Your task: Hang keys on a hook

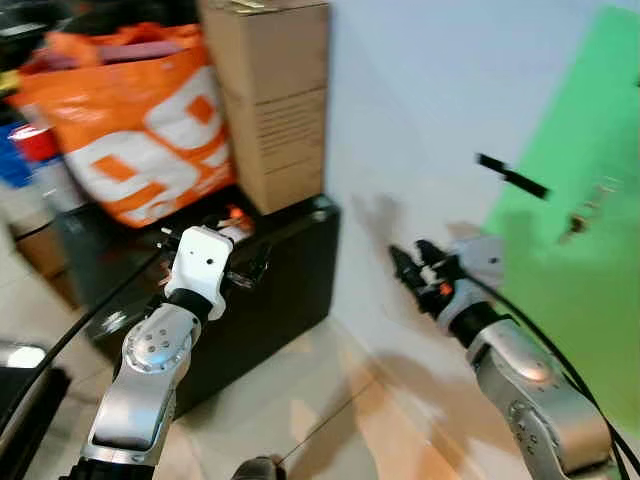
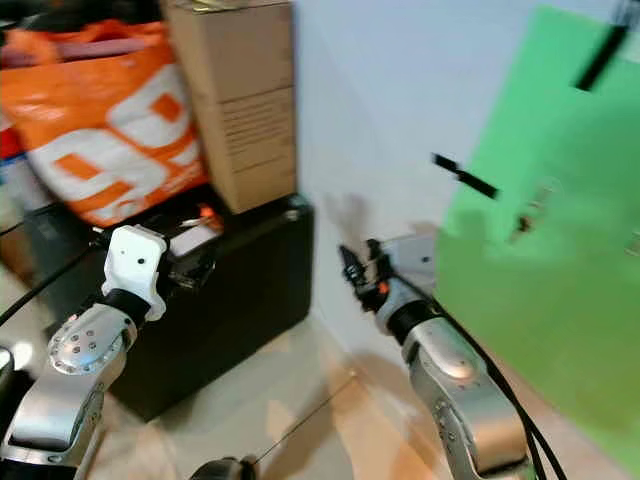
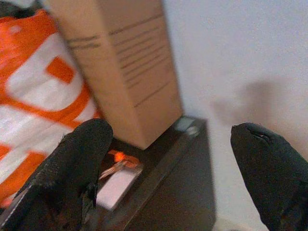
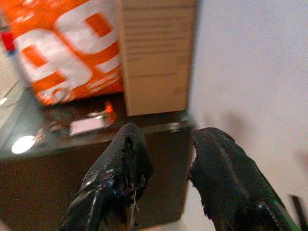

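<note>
Against the white wall, the keys [image 3: 115,168] lie on the black case [image 1: 290,280] below the cardboard box [image 1: 270,100], with left gripper [image 3: 168,178] wide and right gripper [image 4: 168,168] narrowly parted, both empty, so the reach-and-grasp step seems next.

Open wall [image 1: 420,110] stretch between cardboard box [image 1: 270,100] and, seemingly, hooks [image 1: 512,177] rightward.
</note>
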`<state>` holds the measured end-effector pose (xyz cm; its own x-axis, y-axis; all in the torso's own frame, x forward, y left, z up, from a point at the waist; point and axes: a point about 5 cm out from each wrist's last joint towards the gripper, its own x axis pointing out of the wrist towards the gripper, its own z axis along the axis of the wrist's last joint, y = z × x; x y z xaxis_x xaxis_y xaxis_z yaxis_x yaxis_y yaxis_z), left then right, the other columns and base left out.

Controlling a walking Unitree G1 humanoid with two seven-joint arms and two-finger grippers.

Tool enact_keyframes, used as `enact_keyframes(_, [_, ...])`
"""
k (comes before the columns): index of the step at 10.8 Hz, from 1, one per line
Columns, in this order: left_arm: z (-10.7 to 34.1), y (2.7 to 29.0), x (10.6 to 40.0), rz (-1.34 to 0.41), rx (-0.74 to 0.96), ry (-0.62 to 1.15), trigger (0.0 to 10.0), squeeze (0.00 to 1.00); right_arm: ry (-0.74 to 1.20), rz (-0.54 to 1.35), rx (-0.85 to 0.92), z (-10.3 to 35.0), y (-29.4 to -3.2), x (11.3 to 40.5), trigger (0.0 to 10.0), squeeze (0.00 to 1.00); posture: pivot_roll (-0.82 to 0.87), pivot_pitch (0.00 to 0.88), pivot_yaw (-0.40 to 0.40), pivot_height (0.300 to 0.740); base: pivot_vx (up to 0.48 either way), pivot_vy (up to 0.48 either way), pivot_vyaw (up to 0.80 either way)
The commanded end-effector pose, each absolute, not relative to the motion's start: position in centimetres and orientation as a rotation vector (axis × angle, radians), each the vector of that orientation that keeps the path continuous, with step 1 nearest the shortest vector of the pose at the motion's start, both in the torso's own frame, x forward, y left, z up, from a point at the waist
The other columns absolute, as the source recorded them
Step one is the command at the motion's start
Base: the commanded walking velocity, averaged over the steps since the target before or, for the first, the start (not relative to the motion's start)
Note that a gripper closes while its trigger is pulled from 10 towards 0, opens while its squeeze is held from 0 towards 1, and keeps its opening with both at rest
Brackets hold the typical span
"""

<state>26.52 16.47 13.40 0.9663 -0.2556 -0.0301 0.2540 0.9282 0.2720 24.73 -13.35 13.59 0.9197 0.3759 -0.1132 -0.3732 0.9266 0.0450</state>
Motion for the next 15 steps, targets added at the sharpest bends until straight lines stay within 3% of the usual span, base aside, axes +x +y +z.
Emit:
enact_keyframes(1, [13.27,16.63,26.58,-0.244,0.283,-0.005,10.0,0.0,0.127,0.362,0.001,13.44,-13.63,25.35,10.0,0.0,-0.06,0.0,-0.008,0.74,0.247,0.0,0.8])
enact_keyframes(5, [13.1,16.46,26.49,-0.258,0.269,0.009,10.0,0.0,0.12,0.332,0.013,13.43,-13.91,25.86,10.0,0.0,-0.06,0.0,-0.011,0.74,0.277,0.0,0.8])
enact_keyframes(15, [12.81,16.86,26.3,-0.291,0.267,0.034,10.0,0.0,0.147,0.329,-0.029,12.78,-13.88,25.8,10.0,0.0,-0.05,0.0,-0.003,0.74,0.294,0.0,0.0])
